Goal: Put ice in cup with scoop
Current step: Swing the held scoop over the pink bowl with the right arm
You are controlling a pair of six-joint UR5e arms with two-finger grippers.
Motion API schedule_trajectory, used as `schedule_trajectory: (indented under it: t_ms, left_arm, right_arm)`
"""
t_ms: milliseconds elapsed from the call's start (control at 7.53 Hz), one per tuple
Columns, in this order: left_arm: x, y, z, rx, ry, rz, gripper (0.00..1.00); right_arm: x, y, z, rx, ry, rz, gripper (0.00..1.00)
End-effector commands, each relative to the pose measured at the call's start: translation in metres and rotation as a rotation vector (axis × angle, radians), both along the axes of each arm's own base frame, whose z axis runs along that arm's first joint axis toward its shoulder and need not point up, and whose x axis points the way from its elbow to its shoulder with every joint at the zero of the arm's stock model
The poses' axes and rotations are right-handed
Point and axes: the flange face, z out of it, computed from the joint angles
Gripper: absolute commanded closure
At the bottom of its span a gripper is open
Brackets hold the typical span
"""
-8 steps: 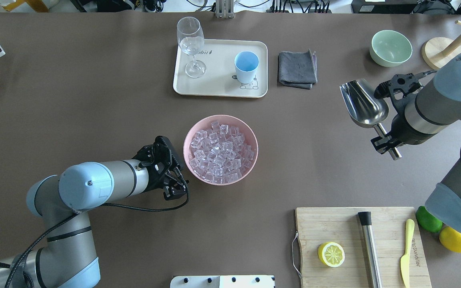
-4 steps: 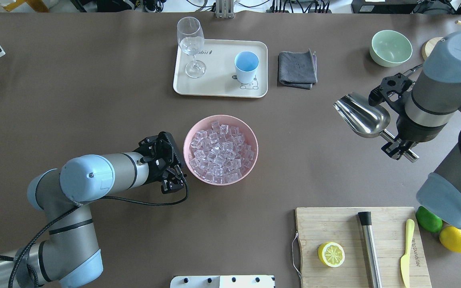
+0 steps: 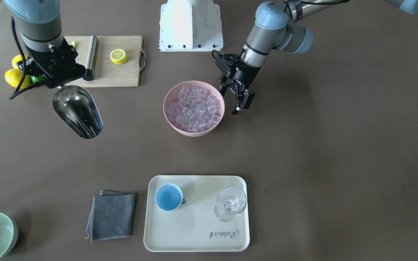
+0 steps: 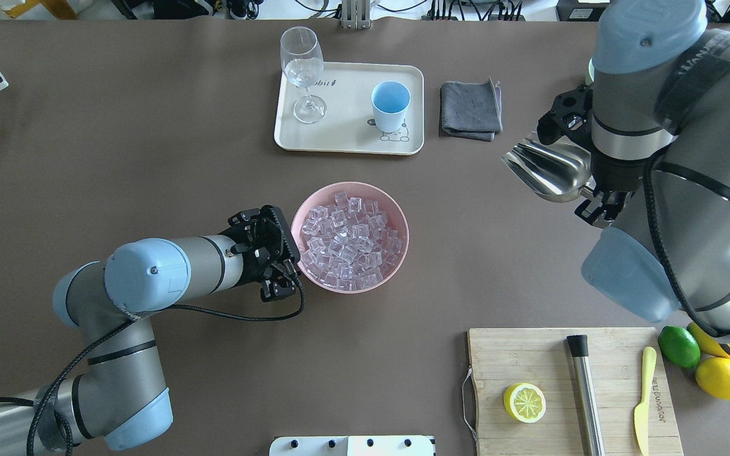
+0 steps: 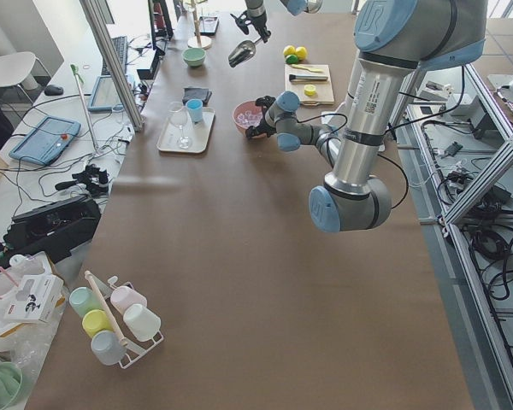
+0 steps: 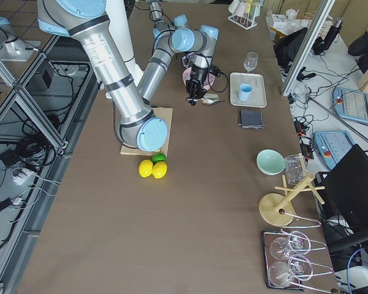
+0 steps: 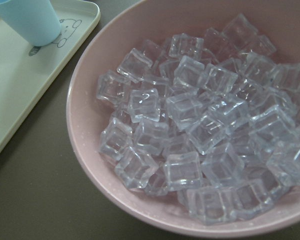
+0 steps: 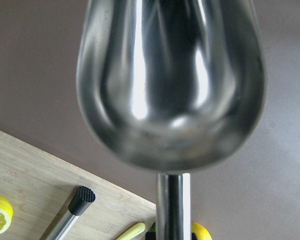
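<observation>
— Where is the scoop just now?

— Your right claw (image 4: pixel 598 204) is clamped on the thin handle of the scoop (image 4: pixel 545 168) and holds it in the air above the worktop (image 4: pixel 149 158). It hangs well apart from the pink bowl (image 3: pixel 194 132), with its open mouth turned toward the bowl's side. In the right wrist view you see only bare, shiny steel inside the trough.

— And the ice?

— The ice (image 4: pixel 346 240) is heaped in the pink bowl, in the middle of the worktop. Your left wrist camera looks straight into the pile.

— What is the left claw doing?

— Your left claw (image 3: pixel 242 104) has its fingers apart and sits low, just beside the bowl's rim on the robot's left side. You cannot tell whether a finger touches the rim.

— And the cup?

— The cup (image 4: pixel 390 104) stands upright on the cream tray (image 4: pixel 339 136) on the far side of the bowl from the robot. A stemmed glass (image 4: pixel 302 66) stands on the same tray, apart from the cup. A folded grey cloth (image 4: pixel 470 109) lies just beside the tray.
</observation>
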Motion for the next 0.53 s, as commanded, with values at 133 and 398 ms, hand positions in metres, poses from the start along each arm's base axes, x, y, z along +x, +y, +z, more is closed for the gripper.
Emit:
schedule_trajectory:
  t_ms: [133,398]
  left_arm:
    - [0.002,0.0,0.0,-0.003,0.002,0.009,0.02]
    - [0.002,0.0,-0.001,-0.003,0.005,0.011,0.02]
  right_arm:
    - [-0.062,-0.003,-0.075,-0.045,0.063,-0.116,1.0]
    - [-0.107,0.016,-0.101,-0.022,0.045,-0.23,1.0]
